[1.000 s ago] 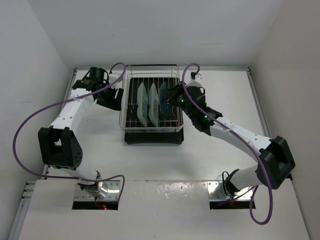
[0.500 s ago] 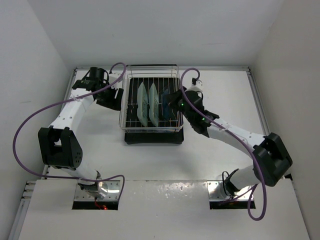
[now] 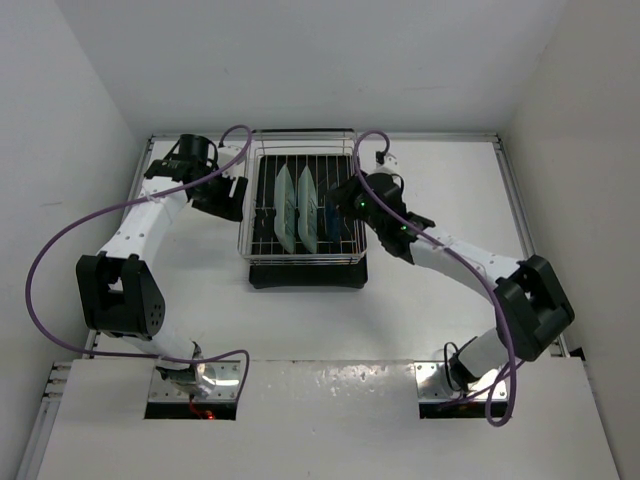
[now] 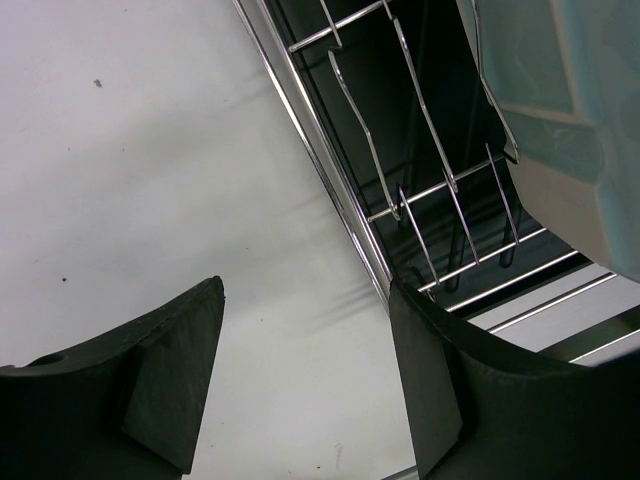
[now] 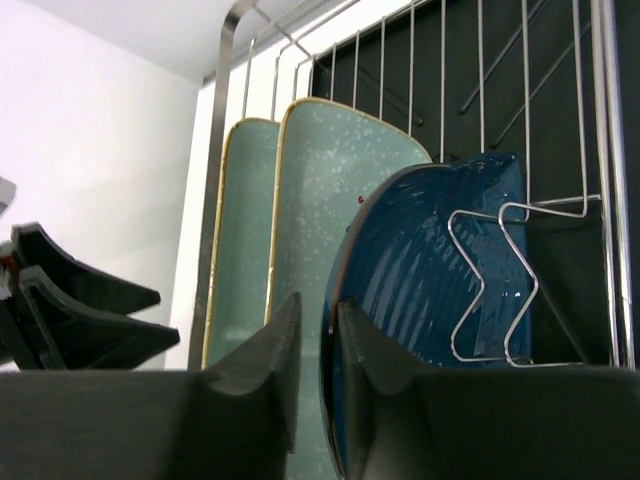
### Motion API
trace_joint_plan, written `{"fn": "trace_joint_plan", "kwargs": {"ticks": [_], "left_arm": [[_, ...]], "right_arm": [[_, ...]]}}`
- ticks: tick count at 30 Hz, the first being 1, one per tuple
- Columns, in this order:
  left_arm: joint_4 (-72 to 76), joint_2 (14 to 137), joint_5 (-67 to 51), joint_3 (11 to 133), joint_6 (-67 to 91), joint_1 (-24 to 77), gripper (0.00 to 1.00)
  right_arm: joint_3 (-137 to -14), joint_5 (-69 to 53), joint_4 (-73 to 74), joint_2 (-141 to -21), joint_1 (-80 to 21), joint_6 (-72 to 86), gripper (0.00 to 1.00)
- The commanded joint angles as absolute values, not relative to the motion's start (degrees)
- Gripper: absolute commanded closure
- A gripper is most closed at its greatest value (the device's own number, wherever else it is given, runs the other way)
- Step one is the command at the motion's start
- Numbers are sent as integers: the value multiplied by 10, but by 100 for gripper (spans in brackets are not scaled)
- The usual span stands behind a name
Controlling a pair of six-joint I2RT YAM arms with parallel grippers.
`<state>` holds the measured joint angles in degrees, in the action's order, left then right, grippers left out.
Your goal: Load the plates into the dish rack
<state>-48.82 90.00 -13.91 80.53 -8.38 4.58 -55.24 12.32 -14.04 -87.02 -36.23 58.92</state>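
Observation:
The dish rack (image 3: pixel 300 258) stands at the back middle of the table. Two mint-green plates (image 3: pixel 285 205) (image 3: pixel 307 210) stand upright in it side by side, and the dark blue plate (image 3: pixel 331 212) stands upright to their right. In the right wrist view the blue plate (image 5: pixel 430 270) leans among the wire prongs beside the mint-green plates (image 5: pixel 330 200). My right gripper (image 5: pixel 315 305) straddles the blue plate's rim, jaws slightly apart, with a sliver of gap beside the rim. My left gripper (image 4: pixel 305 290) is open and empty over the table, just left of the rack's wall (image 4: pixel 330 170).
The rack's chrome bars (image 5: pixel 525 210) and black tray surround the plates. My left gripper's black fingers (image 5: pixel 80 310) show past the rack's left wall. White walls close in the table at the back and both sides.
The right arm has moved down at the rack with the blue plate between its jaws. Its jaws have parted slightly. The left arm has stayed still.

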Motion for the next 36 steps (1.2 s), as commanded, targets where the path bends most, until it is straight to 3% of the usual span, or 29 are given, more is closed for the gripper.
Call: {"fn": "trace_joint_plan", "kwargs": {"ticks": [1, 5, 9, 23, 30, 36], "left_arm": [[-487, 876, -141, 816, -88, 51, 29], [-487, 876, -141, 821, -88, 51, 27], [-487, 871, -135, 821, -88, 51, 26], [-487, 860, -135, 826, -88, 51, 26], [-487, 855, -130, 826, -93, 51, 25], [-487, 861, -130, 826, -93, 51, 25]], "right_arm": [[-604, 85, -150, -876, -361, 551, 77], [-676, 51, -91, -892, -361, 498, 61], [-709, 31, -61, -896, -363, 467, 53], [-823, -41, 54, -987, -366, 453, 52], [-830, -20, 78, -985, -361, 433, 51], [-819, 17, 110, -942, -352, 395, 31]]}}
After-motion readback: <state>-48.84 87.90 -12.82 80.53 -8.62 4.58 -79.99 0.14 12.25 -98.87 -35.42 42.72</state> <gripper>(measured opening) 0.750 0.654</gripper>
